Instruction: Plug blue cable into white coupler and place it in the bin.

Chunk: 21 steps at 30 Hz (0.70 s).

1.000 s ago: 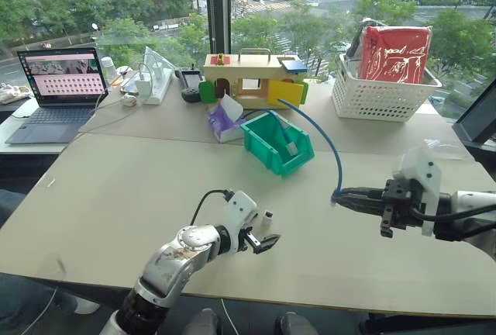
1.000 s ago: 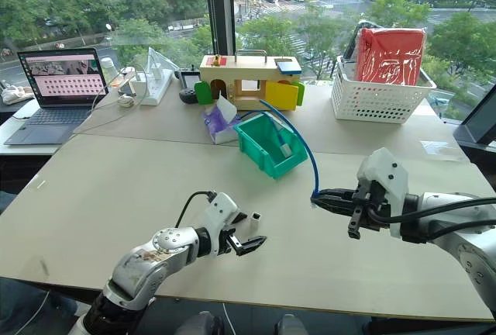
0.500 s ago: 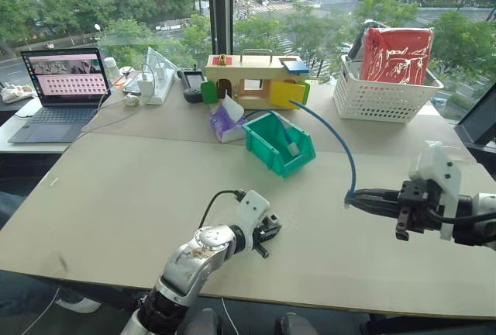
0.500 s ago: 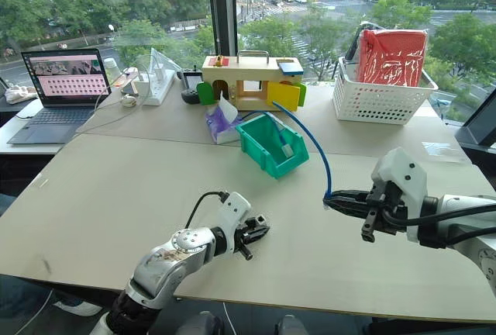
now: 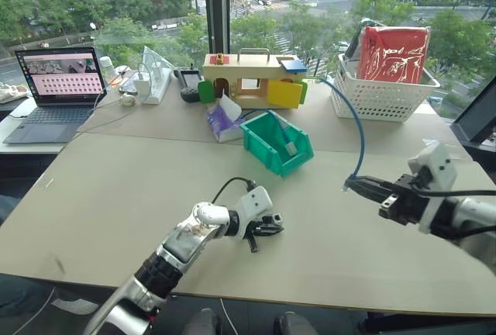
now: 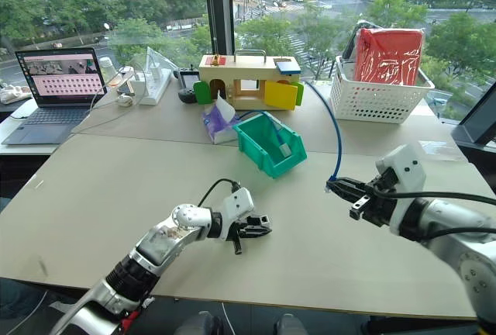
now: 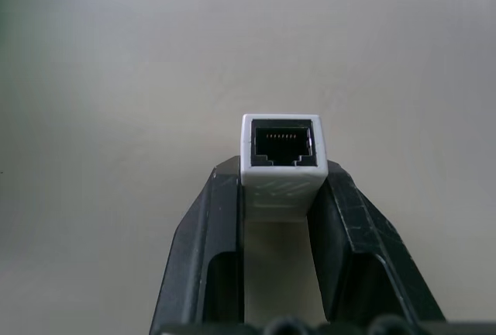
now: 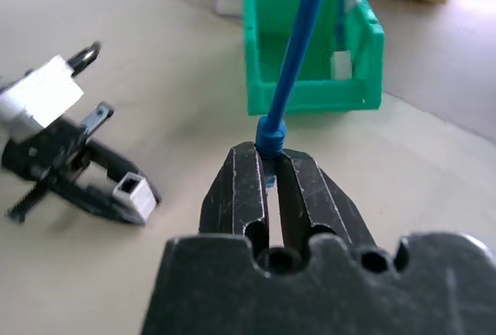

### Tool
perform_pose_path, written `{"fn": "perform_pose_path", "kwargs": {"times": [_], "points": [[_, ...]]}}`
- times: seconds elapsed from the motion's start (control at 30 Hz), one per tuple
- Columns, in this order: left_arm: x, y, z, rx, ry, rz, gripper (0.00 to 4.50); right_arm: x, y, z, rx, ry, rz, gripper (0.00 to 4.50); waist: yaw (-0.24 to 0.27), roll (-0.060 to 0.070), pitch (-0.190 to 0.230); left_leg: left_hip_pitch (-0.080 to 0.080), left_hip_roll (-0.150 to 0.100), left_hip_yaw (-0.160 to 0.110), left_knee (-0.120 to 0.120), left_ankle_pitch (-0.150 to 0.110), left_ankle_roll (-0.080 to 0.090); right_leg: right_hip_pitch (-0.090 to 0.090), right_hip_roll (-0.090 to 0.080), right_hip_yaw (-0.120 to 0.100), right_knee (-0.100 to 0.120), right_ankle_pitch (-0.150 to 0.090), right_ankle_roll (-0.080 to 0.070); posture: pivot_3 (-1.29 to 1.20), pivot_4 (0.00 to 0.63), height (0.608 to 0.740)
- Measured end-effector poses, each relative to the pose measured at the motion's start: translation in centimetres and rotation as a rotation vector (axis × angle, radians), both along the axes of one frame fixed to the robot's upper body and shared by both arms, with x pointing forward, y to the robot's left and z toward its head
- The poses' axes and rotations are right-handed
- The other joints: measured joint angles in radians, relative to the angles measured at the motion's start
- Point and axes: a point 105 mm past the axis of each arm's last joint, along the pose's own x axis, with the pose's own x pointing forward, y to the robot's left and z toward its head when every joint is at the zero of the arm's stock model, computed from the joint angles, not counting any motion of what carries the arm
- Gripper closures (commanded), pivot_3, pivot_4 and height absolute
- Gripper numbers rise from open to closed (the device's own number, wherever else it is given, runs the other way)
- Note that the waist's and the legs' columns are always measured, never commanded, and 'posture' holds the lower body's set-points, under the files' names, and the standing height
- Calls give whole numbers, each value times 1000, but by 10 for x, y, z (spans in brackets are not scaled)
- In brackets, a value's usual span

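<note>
Mating step: left gripper [image 7: 280,195] clamps the coupler [image 7: 282,157] low over the table [image 5: 116,195], socket free. Right gripper [image 8: 271,176] pinches the cable [image 8: 298,48] near its plug, well apart. Next, align the plug with the socket.

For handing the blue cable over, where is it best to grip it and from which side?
Probably the free arc of the cable just above the right claw, coming from the robot's left. That claw is shut on the plug end, and the stretch above it stands nearly upright over the table, with nothing beside it.
</note>
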Motion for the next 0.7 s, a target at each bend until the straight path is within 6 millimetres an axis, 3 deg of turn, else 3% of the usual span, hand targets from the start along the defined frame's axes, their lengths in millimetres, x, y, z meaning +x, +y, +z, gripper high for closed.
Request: {"fn": "perform_pose_path", "kwargs": {"times": [0.13, 0.2, 0.3, 0.53, 0.7], "points": [[4, -9, 4, 25, 52, 34, 3846, 0, 24, -21, 229, 108, -138, 4500, -1, 2, 0, -1, 0, -6, 0, 0, 0, 0, 0, 0, 0, 0, 1, 0, 150, 730], [5, -10, 6, 52, 82, 49, 3846, -4, 51, -32, 382, 178, -167, 4500, -2, 2, -1, -2, 0, -8, 0, 0, 0, -1, 1, -1, 1, -1, 3, 0, 150, 730], [1, -15, 7, 81, 108, 59, 3846, -7, 81, -47, 457, 280, -176, 4500, -7, 4, -1, -2, 0, -8, 0, 0, 0, 0, -1, -1, 1, -1, 3, 0, 150, 730], [-3, -19, 8, 85, 160, 107, 3846, -10, 101, -55, 424, 327, -156, 4500, -13, 4, -1, -2, 0, -10, 0, 0, 0, 0, 0, -1, 1, -2, 2, 0, 150, 730], [-3, -18, 8, 88, 164, 120, 3846, -6, 103, -61, 359, 329, -154, 4500, -16, 4, -1, -1, -1, -10, 0, 0, 0, 1, 0, -1, 1, -2, 2, 0, 150, 730]]}}
